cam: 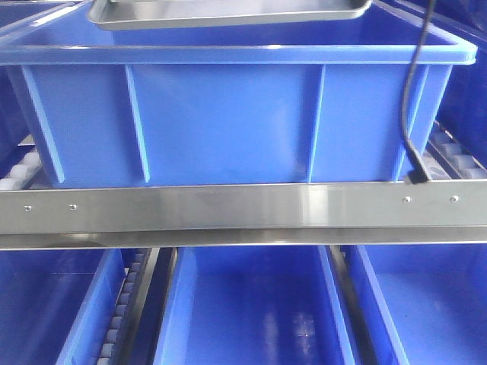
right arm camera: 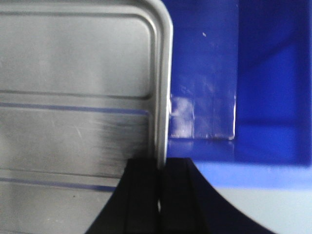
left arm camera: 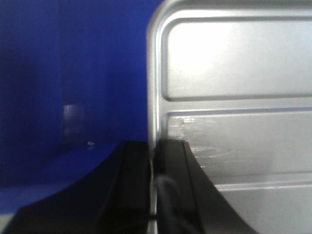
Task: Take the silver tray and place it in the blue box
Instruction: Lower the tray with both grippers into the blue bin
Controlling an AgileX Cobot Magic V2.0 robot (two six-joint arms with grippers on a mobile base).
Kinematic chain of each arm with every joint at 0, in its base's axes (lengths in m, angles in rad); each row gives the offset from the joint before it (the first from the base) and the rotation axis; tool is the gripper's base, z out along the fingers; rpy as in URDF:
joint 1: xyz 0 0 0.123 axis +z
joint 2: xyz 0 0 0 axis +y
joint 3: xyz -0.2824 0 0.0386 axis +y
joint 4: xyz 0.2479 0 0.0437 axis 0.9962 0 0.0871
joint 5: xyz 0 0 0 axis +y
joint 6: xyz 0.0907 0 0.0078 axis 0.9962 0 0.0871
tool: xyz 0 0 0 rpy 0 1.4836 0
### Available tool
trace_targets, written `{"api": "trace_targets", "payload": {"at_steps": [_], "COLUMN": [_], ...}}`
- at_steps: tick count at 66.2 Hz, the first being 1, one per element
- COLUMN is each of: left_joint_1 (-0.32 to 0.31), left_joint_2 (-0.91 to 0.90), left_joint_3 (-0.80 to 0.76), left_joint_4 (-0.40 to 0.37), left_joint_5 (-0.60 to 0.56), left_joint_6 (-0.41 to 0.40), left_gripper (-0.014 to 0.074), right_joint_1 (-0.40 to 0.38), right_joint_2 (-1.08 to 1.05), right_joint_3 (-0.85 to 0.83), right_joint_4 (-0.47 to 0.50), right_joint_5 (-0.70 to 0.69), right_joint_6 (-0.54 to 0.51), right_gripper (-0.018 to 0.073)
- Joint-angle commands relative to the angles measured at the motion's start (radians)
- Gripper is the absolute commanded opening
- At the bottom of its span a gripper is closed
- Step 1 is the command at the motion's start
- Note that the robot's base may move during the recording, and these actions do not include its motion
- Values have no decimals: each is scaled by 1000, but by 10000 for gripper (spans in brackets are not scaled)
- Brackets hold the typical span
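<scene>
Here the left pincer sits at the bottom centre of the left wrist view. Its two dark fingers are drawn narrow on the left-hand rolled rim of the silver tray. The tray fills the right of that frame, and the deep blue inner wall of the blue box fills the left.

In the front view the tray shows only as a strip along the top edge, centre. It hangs just above the box's lipped rim and over its opening, not yet down inside. The box stands on a roller track behind a steel rail, and more blue crates sit on the level below. A black cable drapes down the box's right face.

In the right wrist view the tray lies to the left and the box interior to the right. The right pincer, at bottom centre, is pinched narrow on the tray's right-hand rim.

The tray's ridges run straight across from one pincer to the other, so its long axis lies left to right between the arms. Each arm holds a short end, and neither is nearer than the other. The blue box lies directly beneath, so the coming move looks like a level, matched descent. Its likely risk is an end catching the box's lip.
</scene>
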Motion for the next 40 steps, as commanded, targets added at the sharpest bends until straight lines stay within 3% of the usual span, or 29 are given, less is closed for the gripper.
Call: {"api": "trace_targets", "payload": {"at_steps": [1,21,40], "left_joint_1": [4,58,64], "left_joint_2": [-9,82,123], "left_joint_3": [-75,-131,-131], "left_joint_4": [-158,-158,-147], "left_joint_5": [-170,-290,-332], "left_joint_6": [25,45,49], "left_gripper": [5,5,5], "right_joint_1": [-5,-79,-101], "right_joint_2": [11,140,191], "right_joint_3": [-105,-255,-257], "right_joint_4": [115,137,140], "right_joint_5": [-150,-145,-173], "right_joint_6": [-33,-84,-84], "right_gripper": [56,56,56]}}
